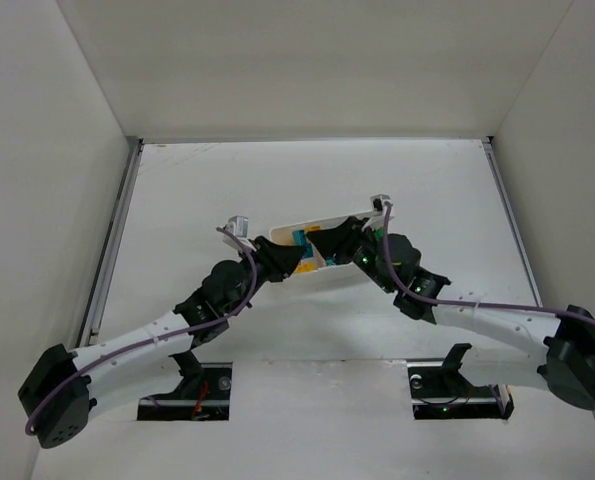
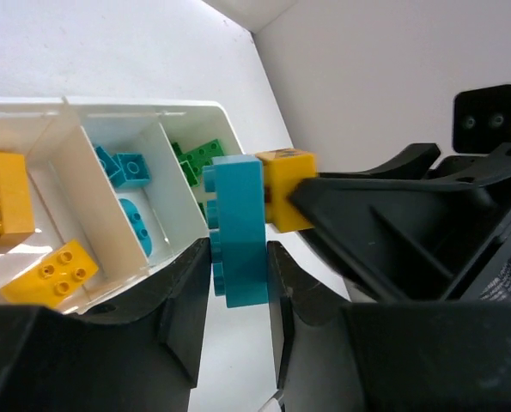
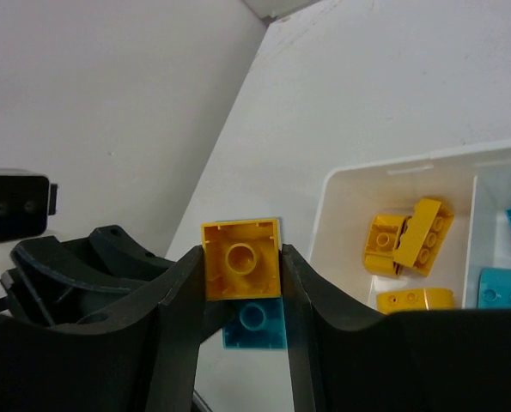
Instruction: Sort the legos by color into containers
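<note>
Claws (image 2: 238,262) (image 3: 242,262) clamp cyan brick (image 2: 238,223) against yellow brick (image 3: 241,270).

White arms (image 1: 142,335) carry black joints (image 1: 57,395) and purple cables (image 1: 517,307).

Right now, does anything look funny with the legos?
Yes. A cyan brick and a yellow brick look stuck together, two colors in one lump. The left gripper pinches the cyan one, the right gripper the yellow one, outside the white tray.
</note>
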Controlling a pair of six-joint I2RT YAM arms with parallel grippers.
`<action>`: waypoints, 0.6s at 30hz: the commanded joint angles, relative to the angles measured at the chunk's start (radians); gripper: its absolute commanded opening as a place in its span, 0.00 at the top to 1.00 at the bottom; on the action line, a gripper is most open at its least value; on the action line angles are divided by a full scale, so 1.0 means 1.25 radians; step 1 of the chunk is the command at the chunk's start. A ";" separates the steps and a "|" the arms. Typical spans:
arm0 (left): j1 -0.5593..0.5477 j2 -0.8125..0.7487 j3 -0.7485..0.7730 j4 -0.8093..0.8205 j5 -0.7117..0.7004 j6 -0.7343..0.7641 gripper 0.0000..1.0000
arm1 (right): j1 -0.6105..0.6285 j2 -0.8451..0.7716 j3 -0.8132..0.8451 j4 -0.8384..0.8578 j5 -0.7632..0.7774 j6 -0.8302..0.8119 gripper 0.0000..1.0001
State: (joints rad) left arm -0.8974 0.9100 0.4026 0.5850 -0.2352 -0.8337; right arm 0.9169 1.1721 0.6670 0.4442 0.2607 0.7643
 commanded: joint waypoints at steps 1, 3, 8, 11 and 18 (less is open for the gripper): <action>0.048 -0.053 -0.009 -0.044 -0.003 0.034 0.90 | -0.049 -0.054 0.000 0.037 -0.051 0.014 0.76; 0.066 -0.073 -0.002 -0.067 0.009 0.039 0.90 | -0.065 -0.055 -0.013 0.040 -0.056 0.016 0.76; 0.093 -0.097 -0.017 -0.107 0.011 0.037 0.90 | -0.081 -0.014 -0.021 0.042 -0.048 0.005 0.76; 0.111 -0.133 -0.020 -0.139 0.016 0.034 0.90 | -0.081 0.034 0.000 0.032 -0.047 -0.017 0.76; 0.147 -0.242 0.018 -0.231 0.018 0.050 0.89 | -0.064 0.158 0.069 0.021 -0.032 -0.049 0.71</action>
State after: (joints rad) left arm -0.7284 0.6487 0.3840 0.3294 -0.2203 -0.7986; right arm 0.8207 1.3373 0.6773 0.4435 0.2169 0.7326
